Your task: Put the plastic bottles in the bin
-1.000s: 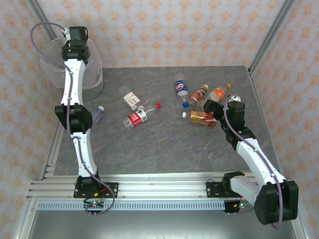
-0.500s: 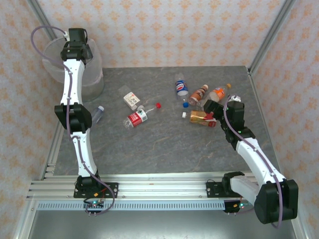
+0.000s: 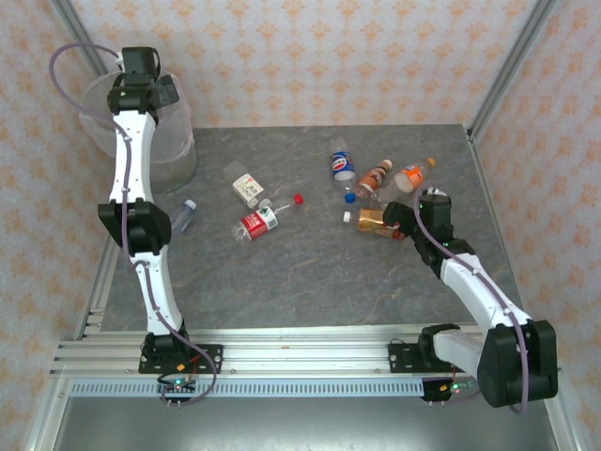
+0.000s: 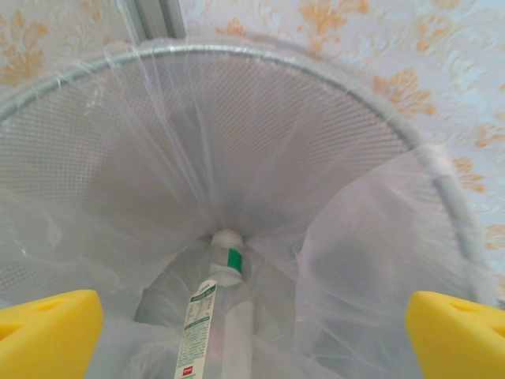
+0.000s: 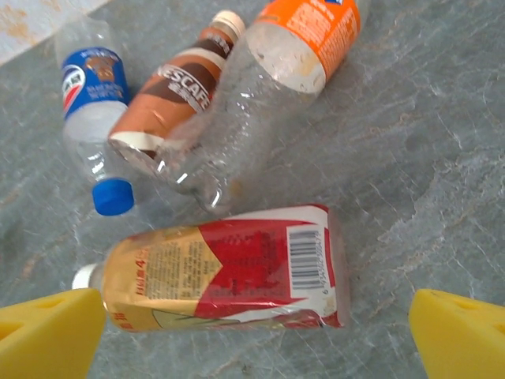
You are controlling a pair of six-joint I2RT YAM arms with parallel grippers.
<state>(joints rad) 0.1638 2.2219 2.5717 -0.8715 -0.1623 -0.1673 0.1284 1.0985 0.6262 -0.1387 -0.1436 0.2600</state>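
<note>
The left gripper (image 4: 252, 339) is wide open, holding nothing, over the round grey-white see-through bin (image 3: 175, 158), upper left in the top view. A clear white-green labelled bottle (image 4: 215, 309) lies inside. The right gripper (image 5: 256, 335), open too, hangs over a red-yellow bottle (image 5: 229, 276), middle right.

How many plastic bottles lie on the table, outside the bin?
7. Far left: blue-capped bottle. Middle: white-label bottle, red-label bottle. Right cluster: blue-label bottle, brown bottle, orange bottle, yellow-red bottle. Some may be hidden.
</note>
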